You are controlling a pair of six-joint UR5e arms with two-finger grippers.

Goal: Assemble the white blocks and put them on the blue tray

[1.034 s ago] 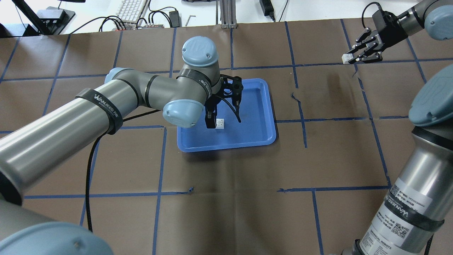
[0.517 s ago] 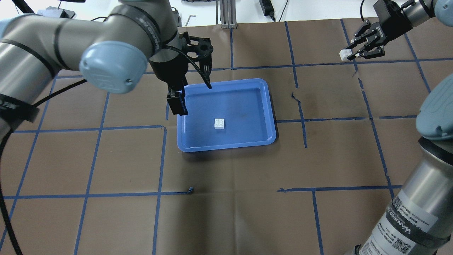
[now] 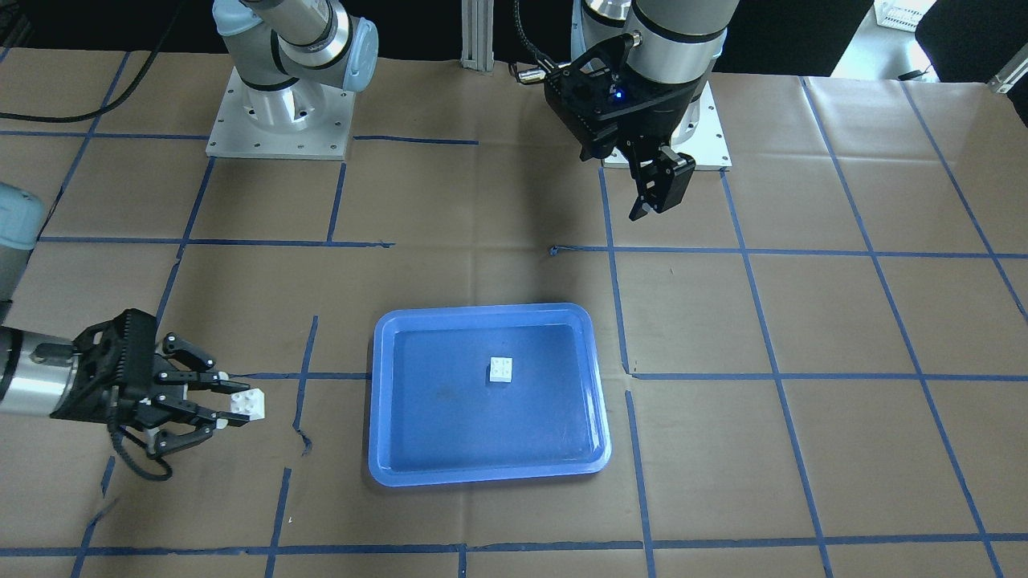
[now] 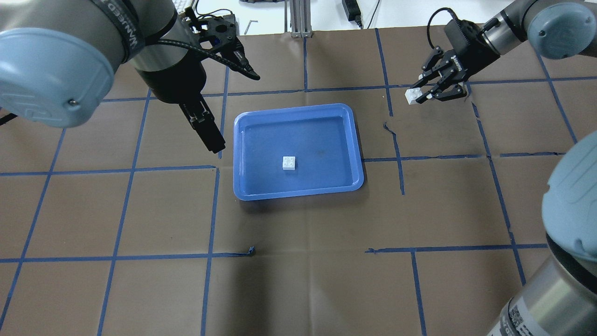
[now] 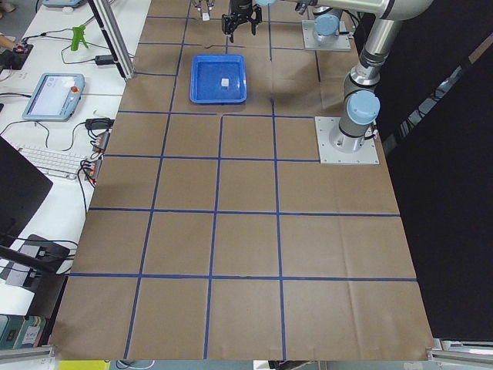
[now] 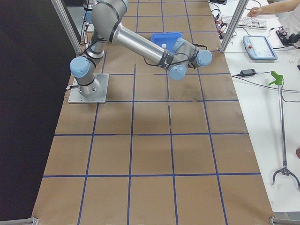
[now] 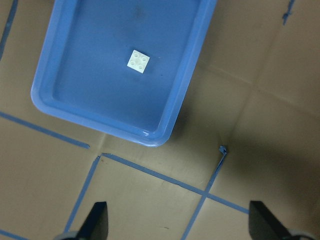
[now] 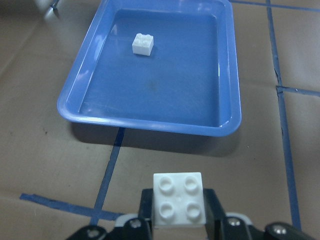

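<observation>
One white block (image 4: 289, 163) lies studs up on the floor of the blue tray (image 4: 298, 193), near its middle; it also shows in the left wrist view (image 7: 138, 61) and the right wrist view (image 8: 142, 43). My left gripper (image 4: 237, 113) is open and empty, raised above the table to the left of the tray, its fingertips (image 7: 97, 220) wide apart. My right gripper (image 4: 419, 95) is shut on the second white block (image 4: 411, 95), held above the table to the right of the tray. That block fills the bottom of the right wrist view (image 8: 179, 199), studs up.
The table is covered in brown paper with a grid of blue tape (image 4: 396, 158). A keyboard, cables and a metal post (image 4: 298, 18) lie beyond the far edge. An operator's hands rest on a keyboard (image 6: 255, 11) at a side desk.
My left gripper has let go of the block in the tray, lifted and drawn back left. My right gripper with its block has moved left toward the tray.
</observation>
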